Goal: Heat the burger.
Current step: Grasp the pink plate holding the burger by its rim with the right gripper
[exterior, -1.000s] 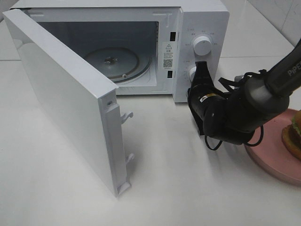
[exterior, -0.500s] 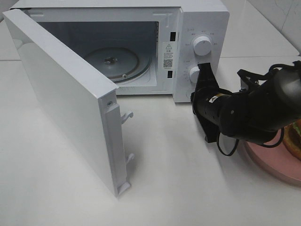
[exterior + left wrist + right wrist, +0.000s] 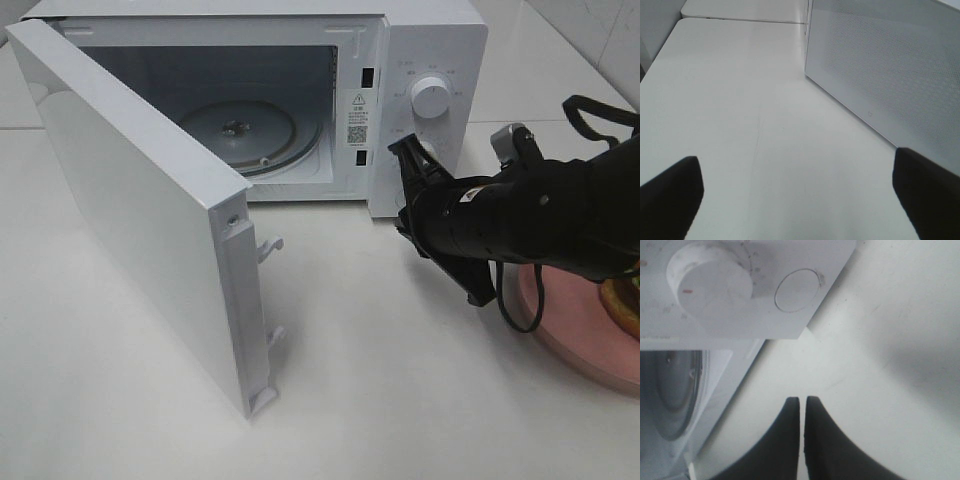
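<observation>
The white table (image 3: 400, 400) carries a microwave (image 3: 440, 40) at the far side, its door (image 3: 130, 200) swung open leftward. Tiles (image 3: 610, 30) show at the far right. The burger (image 3: 628, 308) sits on a pink plate (image 3: 570, 330) at the right edge. The right gripper (image 3: 407, 150), jaws pressed together, points at the control panel. The left gripper (image 3: 797, 190) has its jaws spread wide.

White, smooth tabletop (image 3: 400, 400) fills most of the exterior high view, evenly lit, with soft shadows. A seam (image 3: 12, 128) crosses it at the left edge. Pale tiled wall (image 3: 605, 30) occupies the upper right corner.
</observation>
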### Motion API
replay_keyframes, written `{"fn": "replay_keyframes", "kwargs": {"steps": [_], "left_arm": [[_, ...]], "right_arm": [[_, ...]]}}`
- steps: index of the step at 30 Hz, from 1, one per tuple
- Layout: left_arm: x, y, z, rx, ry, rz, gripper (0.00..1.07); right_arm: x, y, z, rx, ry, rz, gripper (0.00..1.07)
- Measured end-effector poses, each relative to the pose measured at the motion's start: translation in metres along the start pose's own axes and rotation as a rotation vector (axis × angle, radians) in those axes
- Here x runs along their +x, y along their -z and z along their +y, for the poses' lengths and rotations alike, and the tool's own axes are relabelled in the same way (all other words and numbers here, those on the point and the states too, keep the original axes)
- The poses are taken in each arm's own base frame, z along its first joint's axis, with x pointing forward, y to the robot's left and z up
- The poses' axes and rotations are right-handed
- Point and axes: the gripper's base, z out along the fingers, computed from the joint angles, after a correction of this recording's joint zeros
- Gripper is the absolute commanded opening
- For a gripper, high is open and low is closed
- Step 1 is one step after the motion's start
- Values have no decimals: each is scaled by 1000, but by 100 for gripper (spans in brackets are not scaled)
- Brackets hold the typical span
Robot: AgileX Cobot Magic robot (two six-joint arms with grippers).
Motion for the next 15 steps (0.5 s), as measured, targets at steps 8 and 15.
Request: {"fn": "replay_keyframes", "kwargs": {"steps": [8,15], "left_arm": [[0,0,0,0,0,0,97],[0,0,0,0,0,0,97]], "right_arm": [[7,10,-2,59,300,126,9],[12,19,-1,70,493,216,11]]}}
